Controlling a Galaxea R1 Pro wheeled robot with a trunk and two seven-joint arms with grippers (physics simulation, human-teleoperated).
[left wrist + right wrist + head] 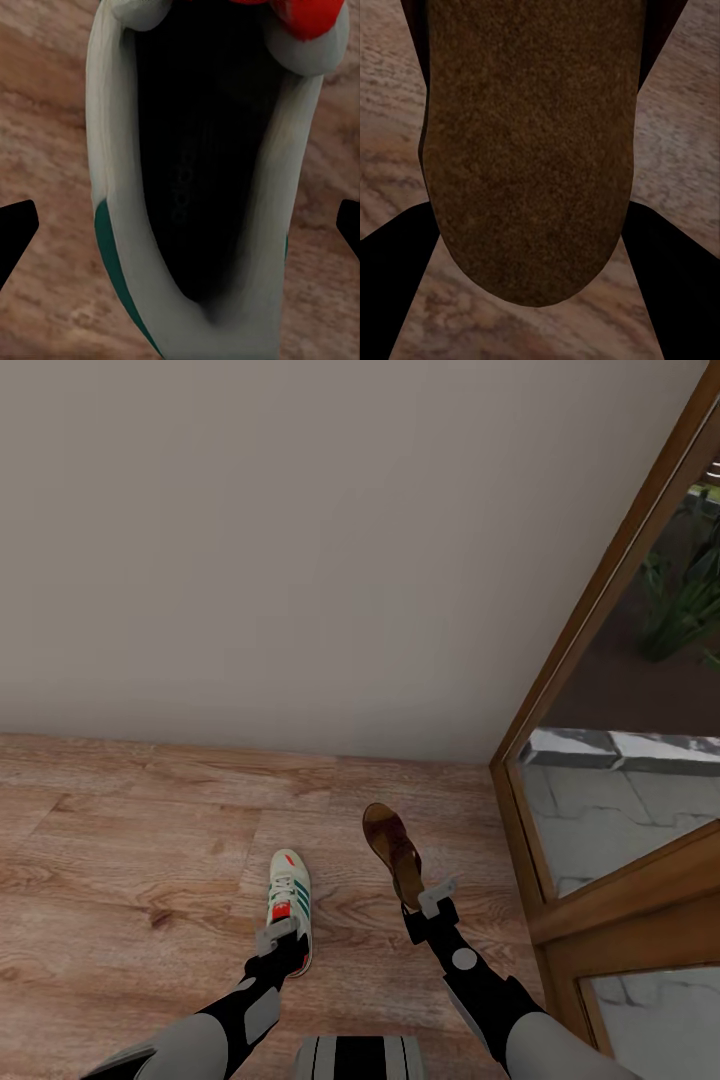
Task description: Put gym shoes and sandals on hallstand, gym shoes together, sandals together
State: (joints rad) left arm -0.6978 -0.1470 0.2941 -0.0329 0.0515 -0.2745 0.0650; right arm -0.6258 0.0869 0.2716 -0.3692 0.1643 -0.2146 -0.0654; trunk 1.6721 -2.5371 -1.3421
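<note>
Only one claw grips footwear above the corridor floor: left claw is open around gym shoe, right claw clamps sandal.

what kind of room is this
Probably a home entryway or corridor: wood-plank floor, a plain wall, and a wood-framed glass door giving onto outdoor paving and plants. A sneaker and a sandal fit that.

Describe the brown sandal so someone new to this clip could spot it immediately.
Start at the wooden door frame on the head view's right; beside it, over the wood-plank floor, the right gripper grips the sandal at its heel. It is slim, flat and brown, unlike the white, green-striped gym shoe alongside.
</note>
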